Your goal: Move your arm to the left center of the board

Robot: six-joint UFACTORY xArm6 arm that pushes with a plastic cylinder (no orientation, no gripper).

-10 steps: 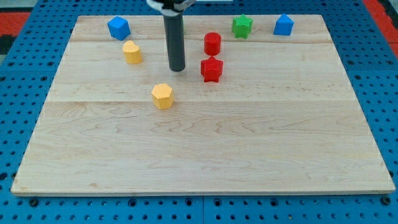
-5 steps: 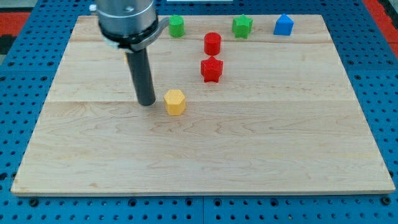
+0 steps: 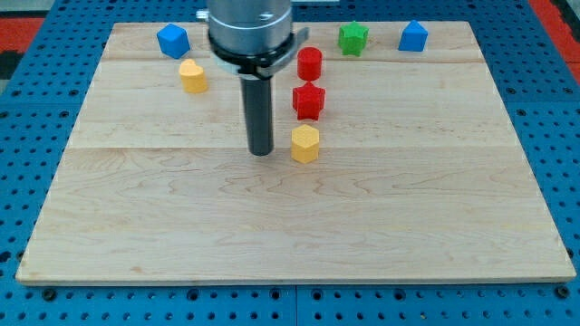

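Seen near mid-board, not at the left centre: my tip (image 3: 261, 152), planted just to the view's left of the yellow hexagonal block (image 3: 305, 143), close beside it though contact too fine to call. No fingers here to open or close, only a plain dark rod with nothing in its hold. Target ground, the bare middle of the wooden board (image 3: 109, 226) along its left edge, lying well apart to the view's left with no block between tip and goal, so by these pictures the task judged barely begun, a clear sideways slide remaining. Just above the yellow hexagon, the red star block (image 3: 308, 100); above that, the red cylinder (image 3: 310, 63). Toward the view's top left, the yellow heart-like block (image 3: 192, 76) and the blue block (image 3: 172, 41); along the top right, the green star block (image 3: 353, 38) and the blue house-shaped block (image 3: 413, 36). Upper edge partly hidden behind the arm's grey housing (image 3: 250, 32), anything standing there not to be told. Pale, planked wood, smooth and level, resting on a blue perforated base (image 3: 562, 136), with a sliver of red showing at the top corners and nothing more of the room in frame
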